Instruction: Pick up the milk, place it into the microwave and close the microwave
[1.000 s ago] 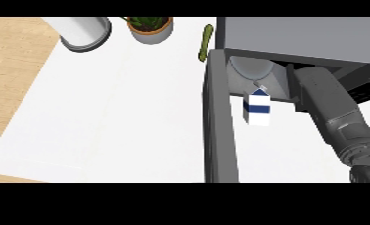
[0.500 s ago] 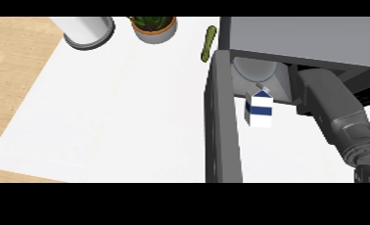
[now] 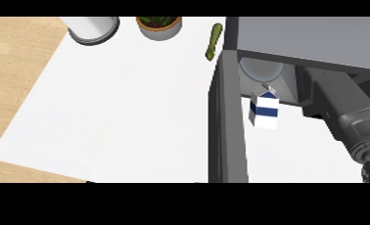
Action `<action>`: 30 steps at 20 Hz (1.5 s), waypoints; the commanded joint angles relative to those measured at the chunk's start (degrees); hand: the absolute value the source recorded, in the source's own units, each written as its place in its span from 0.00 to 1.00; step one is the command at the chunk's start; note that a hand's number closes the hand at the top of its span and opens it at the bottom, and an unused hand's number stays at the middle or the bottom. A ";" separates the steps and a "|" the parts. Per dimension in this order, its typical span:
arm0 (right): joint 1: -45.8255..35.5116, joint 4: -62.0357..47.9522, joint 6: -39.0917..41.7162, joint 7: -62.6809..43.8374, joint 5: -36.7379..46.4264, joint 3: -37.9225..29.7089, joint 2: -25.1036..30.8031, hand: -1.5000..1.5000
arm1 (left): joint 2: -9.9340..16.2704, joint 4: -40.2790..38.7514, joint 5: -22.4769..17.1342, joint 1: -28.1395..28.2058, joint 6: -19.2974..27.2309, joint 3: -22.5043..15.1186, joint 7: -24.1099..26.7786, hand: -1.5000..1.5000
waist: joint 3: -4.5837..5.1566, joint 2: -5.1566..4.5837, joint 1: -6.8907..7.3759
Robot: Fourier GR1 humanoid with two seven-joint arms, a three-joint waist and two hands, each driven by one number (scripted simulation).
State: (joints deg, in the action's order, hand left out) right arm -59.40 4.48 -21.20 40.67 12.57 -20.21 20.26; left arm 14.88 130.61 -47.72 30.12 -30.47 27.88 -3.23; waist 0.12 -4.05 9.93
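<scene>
1. Now I have the small white milk carton with blue bands and a gabled top [image 3: 265,111] at the mouth of the boxy grey microwave [image 3: 303,35], which stands at the right edge of the white counter [image 3: 123,106]. The carton appears upright, just in front of the pale round turntable [image 3: 259,68] inside the cavity; I cannot tell whether it rests on anything.
2. My grey right forearm [image 3: 339,106] reaches in from the lower right toward the cavity. Its hand is hidden, so I cannot tell whether it grips the carton or has let go. My left hand shows nowhere.
3. I judge the placing step is in hand: the carton is at the opening but not yet clearly set deep inside.
4. Next, as I read it, the carton needs to sit fully on the turntable, then the arm must clear the opening before I swing the flat dark grey door [image 3: 225,121], which stands open edge-on toward me, shut.
5. Surfaces look smooth and matte: the microwave is hard-edged metal-grey, the carton like plain card.
6. Along the counter's far edge sit a white cylindrical container [image 3: 90,27], a potted green plant [image 3: 159,26] and a slim green cucumber-like vegetable [image 3: 214,40], all well clear.
</scene>
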 commanded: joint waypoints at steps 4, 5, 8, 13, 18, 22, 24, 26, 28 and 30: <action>-1.70 0.58 0.99 -0.75 1.34 1.19 2.77 1.00 | 0.53 -0.42 1.31 -1.71 0.61 0.76 0.25 0.00 | -0.72 -1.76 1.54; -1.86 0.57 0.46 -1.27 1.32 1.15 3.08 1.00 | 1.34 -0.65 1.55 -1.68 0.45 1.52 0.03 0.00 | -0.70 -1.68 1.78; -1.87 0.77 0.67 -1.38 1.62 1.47 3.67 1.00 | 2.09 -0.38 1.48 -1.90 0.24 1.15 -0.61 0.00 | -0.73 -1.97 2.18; -1.76 1.03 0.62 -1.80 1.23 1.16 3.54 1.00 | 2.47 -1.47 1.94 -2.76 0.37 1.03 -0.81 0.00 | -0.71 -2.20 2.44; -4.29 2.51 5.07 -0.01 -0.92 -0.30 -0.87 0.00 | 2.64 -2.39 2.82 -3.61 -0.20 0.52 -0.68 0.00 | -0.73 -1.43 3.06; -5.24 -0.01 6.56 -3.94 3.07 3.84 -1.05 0.00 | 3.54 -2.64 2.87 -4.88 0.28 -0.05 -1.48 0.00 | -0.44 -1.72 3.81; -5.28 -0.14 4.97 -4.29 3.86 4.68 -2.47 0.00 | 2.93 -2.62 3.97 -5.54 0.87 -0.07 -1.06 0.00 | -0.42 -1.44 3.66; -7.17 -0.34 3.12 -6.86 4.25 5.10 -3.00 0.00 | 3.34 -3.24 4.00 -5.90 0.24 -0.82 -1.38 0.00 | -0.29 -1.17 3.64; -7.91 -0.25 0.74 -7.89 3.79 4.77 -5.13 0.00 | 3.69 -2.83 4.16 -5.84 0.61 -0.82 -2.00 0.00 | -0.35 -0.85 3.87; -9.39 -0.24 0.86 -9.41 3.89 5.00 -5.24 0.00 | 3.35 -3.18 3.81 -6.21 0.95 -1.68 -2.34 0.00 | -0.29 -0.52 3.16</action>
State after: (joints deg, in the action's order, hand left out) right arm -62.83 4.66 -17.98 36.31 14.32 -17.17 17.33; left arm 18.13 127.83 -44.00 24.53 -29.82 27.17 -4.89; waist -2.16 -5.45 12.32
